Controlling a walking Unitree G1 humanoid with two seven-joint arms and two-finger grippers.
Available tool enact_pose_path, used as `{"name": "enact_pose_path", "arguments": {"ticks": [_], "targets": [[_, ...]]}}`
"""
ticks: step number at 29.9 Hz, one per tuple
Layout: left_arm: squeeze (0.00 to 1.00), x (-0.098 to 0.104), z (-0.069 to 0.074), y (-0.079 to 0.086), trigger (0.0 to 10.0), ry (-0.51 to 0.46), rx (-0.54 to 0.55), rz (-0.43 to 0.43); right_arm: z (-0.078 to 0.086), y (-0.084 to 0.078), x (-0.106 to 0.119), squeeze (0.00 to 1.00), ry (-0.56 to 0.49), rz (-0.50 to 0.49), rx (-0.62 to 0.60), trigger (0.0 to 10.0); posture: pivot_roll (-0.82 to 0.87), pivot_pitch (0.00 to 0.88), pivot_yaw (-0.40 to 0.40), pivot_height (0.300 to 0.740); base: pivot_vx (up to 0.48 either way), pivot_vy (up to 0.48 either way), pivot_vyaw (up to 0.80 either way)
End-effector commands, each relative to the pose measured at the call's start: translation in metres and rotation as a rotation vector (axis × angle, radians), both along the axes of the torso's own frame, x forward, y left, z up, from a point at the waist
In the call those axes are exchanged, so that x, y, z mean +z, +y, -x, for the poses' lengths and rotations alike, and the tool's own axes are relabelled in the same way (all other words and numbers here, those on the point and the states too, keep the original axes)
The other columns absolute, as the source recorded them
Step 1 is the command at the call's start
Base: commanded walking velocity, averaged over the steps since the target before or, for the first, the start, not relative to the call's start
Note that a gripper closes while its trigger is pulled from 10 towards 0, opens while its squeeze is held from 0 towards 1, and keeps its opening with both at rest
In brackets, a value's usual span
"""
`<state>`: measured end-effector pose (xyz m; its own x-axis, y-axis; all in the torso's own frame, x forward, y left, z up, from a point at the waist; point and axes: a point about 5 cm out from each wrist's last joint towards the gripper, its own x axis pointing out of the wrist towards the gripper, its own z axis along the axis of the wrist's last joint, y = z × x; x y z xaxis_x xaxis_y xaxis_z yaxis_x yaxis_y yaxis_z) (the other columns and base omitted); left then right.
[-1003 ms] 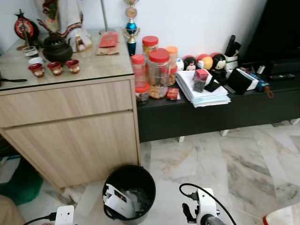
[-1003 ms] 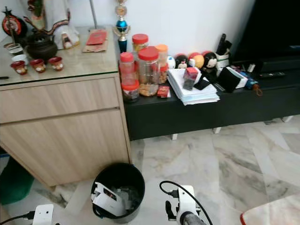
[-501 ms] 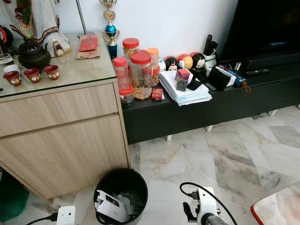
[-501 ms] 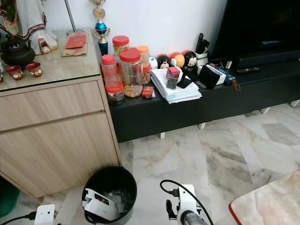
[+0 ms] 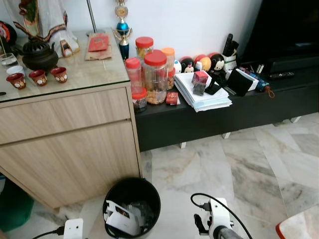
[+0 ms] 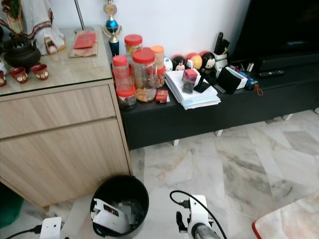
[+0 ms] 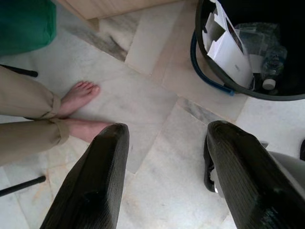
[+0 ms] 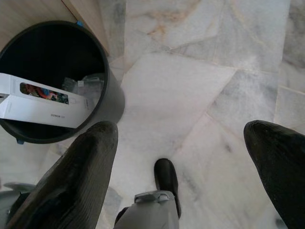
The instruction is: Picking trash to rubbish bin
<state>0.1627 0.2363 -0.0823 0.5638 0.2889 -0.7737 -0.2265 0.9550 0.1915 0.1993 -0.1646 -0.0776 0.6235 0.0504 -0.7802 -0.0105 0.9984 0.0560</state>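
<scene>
A polished marble floor (image 5: 259,164) with grey veins is spreading under both grippers. Ahead and to the left of them a light wooden cabinet (image 5: 70,144) with flat grained fronts and a glassy top is standing, and beside it a long, low black bench (image 5: 224,117) is carrying round plastic jars (image 5: 155,77) with red and orange lids and a flat stack of white papers (image 5: 202,97). The rubbish bin (image 5: 132,206), a round black plastic bucket, is sitting on the floor at the cabinet's corner, between the two grippers and just ahead of them; a flat white cardboard box (image 8: 40,107) and crumpled clear plastic are lying inside it. The left gripper (image 7: 164,162) is hanging above the floor with its two thick, rough black fingers spread apart and nothing between them; a person's bare feet (image 7: 81,95) below rolled beige trousers are standing near it. The right gripper (image 8: 181,157) is hanging just beside the bin, its fingers wide apart and also holding nothing.
</scene>
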Motion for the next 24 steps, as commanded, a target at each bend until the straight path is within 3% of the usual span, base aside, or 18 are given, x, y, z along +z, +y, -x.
{"name": "enact_pose_path", "arguments": {"ticks": [1,24], "targets": [[0.00,-0.0004,0.0033,0.0043,10.0,0.008,0.014,-0.002,0.0021,0.0021,-0.0014,0.00,0.012,-0.006,0.000,10.0,0.07,0.000,0.021,0.740,-0.307,0.371,-0.73],[0.00,-0.0002,0.0044,0.0070,10.0,0.016,0.005,-0.019,0.0035,0.0025,-0.0021,0.00,0.015,-0.006,0.001,10.0,0.07,0.000,0.020,0.740,0.000,0.056,-0.73]]}}
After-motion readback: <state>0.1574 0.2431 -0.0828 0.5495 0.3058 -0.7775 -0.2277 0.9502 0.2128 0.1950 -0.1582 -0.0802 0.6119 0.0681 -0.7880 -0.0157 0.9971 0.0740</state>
